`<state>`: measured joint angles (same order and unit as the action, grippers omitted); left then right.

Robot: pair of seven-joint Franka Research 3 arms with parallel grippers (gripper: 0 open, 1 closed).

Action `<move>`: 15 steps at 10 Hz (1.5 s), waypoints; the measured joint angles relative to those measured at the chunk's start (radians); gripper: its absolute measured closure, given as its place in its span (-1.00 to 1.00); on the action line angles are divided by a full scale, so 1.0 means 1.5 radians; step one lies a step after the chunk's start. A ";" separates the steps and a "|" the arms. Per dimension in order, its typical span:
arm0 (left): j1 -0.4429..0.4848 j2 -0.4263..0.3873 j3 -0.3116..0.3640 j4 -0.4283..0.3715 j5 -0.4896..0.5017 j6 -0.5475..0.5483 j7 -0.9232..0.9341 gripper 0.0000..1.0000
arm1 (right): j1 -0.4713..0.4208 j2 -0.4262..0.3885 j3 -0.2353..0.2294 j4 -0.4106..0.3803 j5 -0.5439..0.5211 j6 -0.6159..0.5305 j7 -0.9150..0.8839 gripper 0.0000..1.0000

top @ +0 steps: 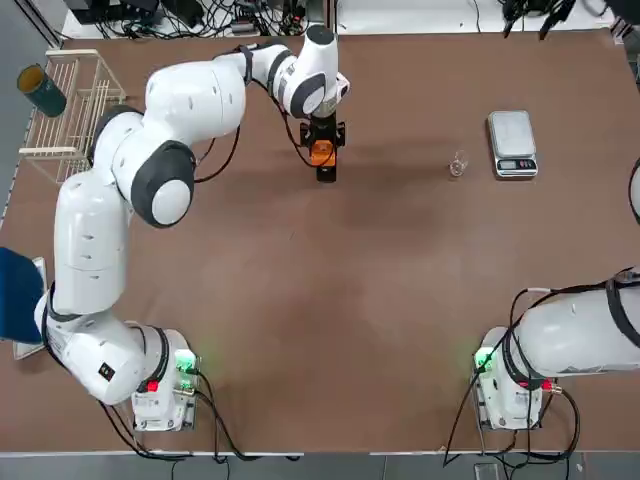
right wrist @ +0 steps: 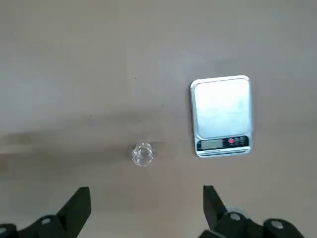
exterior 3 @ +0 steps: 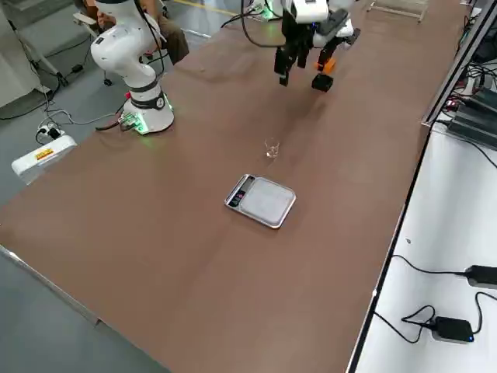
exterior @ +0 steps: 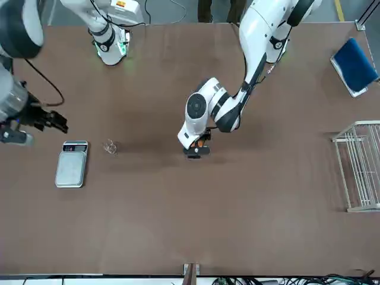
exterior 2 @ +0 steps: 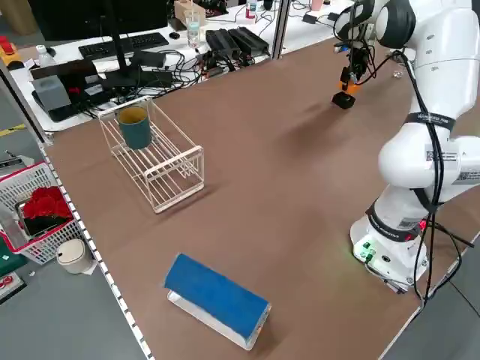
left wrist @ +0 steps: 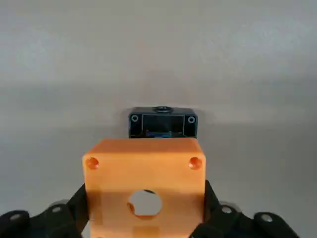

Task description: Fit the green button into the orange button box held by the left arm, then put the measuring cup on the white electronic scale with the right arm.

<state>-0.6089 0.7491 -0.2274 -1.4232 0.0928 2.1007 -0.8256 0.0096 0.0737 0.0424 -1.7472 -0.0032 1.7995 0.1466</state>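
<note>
L tool: closed on orange button box, one finger on each side, box held up over the brown surface, far half, roughly mid-width. Round hole in box faces the wrist cam, pale light visible thru it. Black block partly behind the box in L wrist view, open cavity w/ a bit of blue inside; can't tell if touching the box.

R tool: released, fingers wide apart, nothing gripped. Hangs above the surface, toward robot's R side; wrist cam looks down on cup + scale.

Measuring cup: clear, on surface btwn L tool and scale, near scale's L side, not touching it. Can't tell if upright.

White electronic scale: flat on surface, far R area, weighing plate bare, display strip at end nearest robot's bases.

Green button: can't tell location.

Other: white wire rack on surface at robot's far L, dark green mug in it. Blue-topped white item on surface, L edge, nearer the L base. Person's legs behind robot's side of the surface, front view.
</note>
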 joint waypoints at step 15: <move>-0.005 0.021 0.000 0.002 0.002 0.020 -0.024 -0.73 | 0.067 0.131 0.020 -0.349 0.000 0.493 0.156 -0.75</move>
<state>-0.6158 0.7803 -0.2274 -1.4202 0.0959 2.1306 -0.8615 0.1101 0.2705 0.0719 -2.2701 -0.0028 2.5397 0.3802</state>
